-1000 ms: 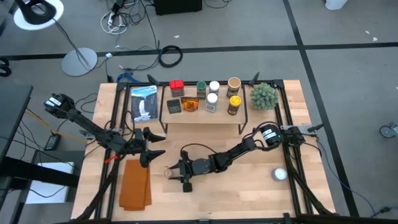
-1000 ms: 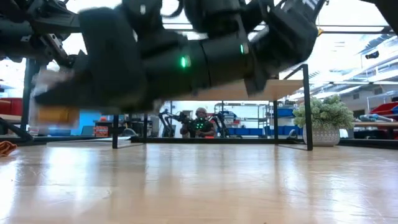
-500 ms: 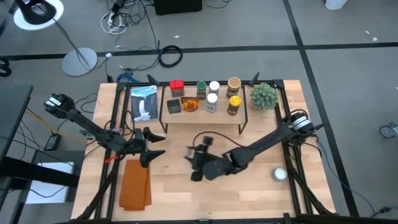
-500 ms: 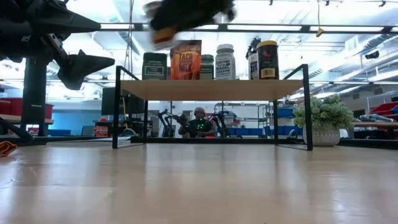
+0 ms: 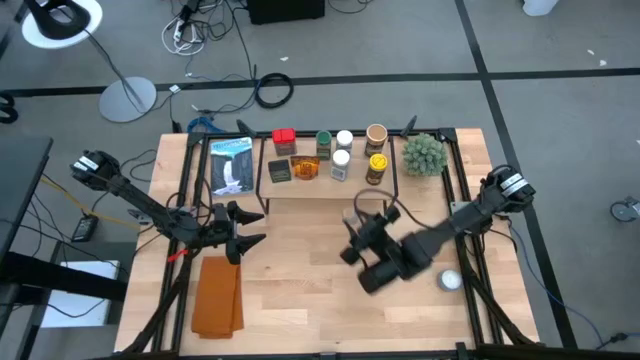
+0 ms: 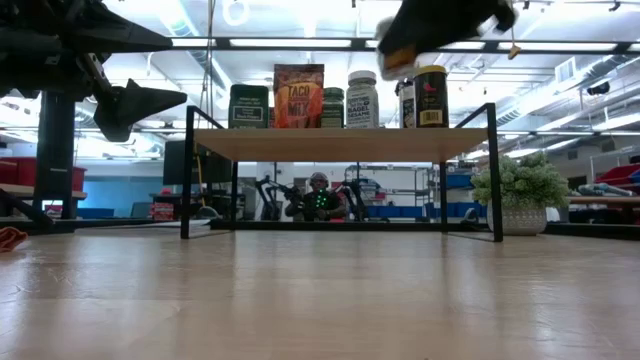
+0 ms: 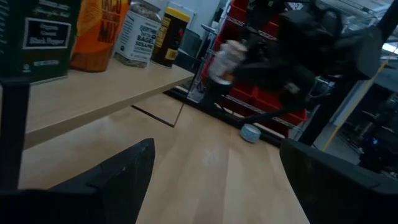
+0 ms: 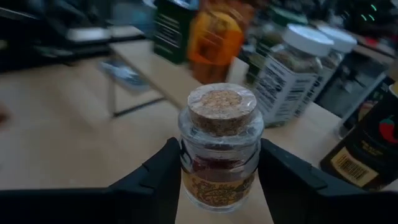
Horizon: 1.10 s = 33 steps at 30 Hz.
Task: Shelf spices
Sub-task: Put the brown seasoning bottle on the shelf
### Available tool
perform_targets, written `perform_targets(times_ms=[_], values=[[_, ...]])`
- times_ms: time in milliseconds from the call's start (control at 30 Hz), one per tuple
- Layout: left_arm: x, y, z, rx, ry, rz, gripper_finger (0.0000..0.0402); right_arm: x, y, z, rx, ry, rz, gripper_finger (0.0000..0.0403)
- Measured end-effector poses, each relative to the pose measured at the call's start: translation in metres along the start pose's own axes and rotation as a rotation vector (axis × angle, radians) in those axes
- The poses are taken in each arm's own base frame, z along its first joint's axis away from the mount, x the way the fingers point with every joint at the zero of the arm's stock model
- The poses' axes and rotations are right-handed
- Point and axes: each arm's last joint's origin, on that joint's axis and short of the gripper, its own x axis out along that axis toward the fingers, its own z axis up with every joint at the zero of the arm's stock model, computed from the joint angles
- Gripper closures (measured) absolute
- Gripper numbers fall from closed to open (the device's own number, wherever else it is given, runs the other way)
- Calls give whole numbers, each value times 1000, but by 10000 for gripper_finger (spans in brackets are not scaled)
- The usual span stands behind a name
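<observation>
My right gripper [image 8: 219, 186] is shut on a small glass jar [image 8: 219, 149] with a cork stopper and dark red spice inside. In the high view it [image 5: 350, 250] hangs in front of the shelf [image 5: 330, 188], toward that board's right end. In the low view it [image 6: 440, 25] is above shelf height. The light-wood shelf on black legs carries a red tin [image 5: 284, 138], a dark box [image 5: 280, 170], an orange packet [image 5: 305, 168] and several round-lidded jars [image 5: 342, 158]. My left gripper [image 5: 245, 228] waits open left of the shelf, above the table. My right gripper pinches the jar's glass body [image 8: 186, 163] between its two fingers [image 8: 155, 180], one on each side below the shoulder. The fingers come about level from the table's near right side. The jar stands upright with its cork stopper [image 8: 222, 107] on top, lifted clear of the table.
A green spiky plant ball [image 5: 424, 153] stands right of the shelf, a white round object [image 5: 450, 281] lies near the right edge. An orange cloth [image 5: 218, 295] lies at the near left, a blue-white package [image 5: 232, 165] left of the shelf. Bare wood lies before the shelf.
My right gripper, shut on the cork jar, has risen from table height near the table's middle to above shelf height. It has swung toward the table's right and toward the shelf's right end. The jar has been lifted clear of the table.
</observation>
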Motion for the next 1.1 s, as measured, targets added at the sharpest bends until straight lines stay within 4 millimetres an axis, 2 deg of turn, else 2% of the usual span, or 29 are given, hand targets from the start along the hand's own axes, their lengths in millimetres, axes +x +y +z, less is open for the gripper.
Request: perform_targets(times_ms=[167,333,600,900,1100], values=[[0,1,0,4,-9,19,50,38,-13,9,33,58,-84,218],[0,0,1,22,-15,18,50,60,-23,14,109,78,-145,222],[0,0,2,16,-21,17,50,79,-28,21,199,106,-146,214],[0,0,3,10,-28,14,50,96,-38,22,218,177,-146,201],[0,0,2,10,-28,14,50,100,-40,23,203,185,-153,197]])
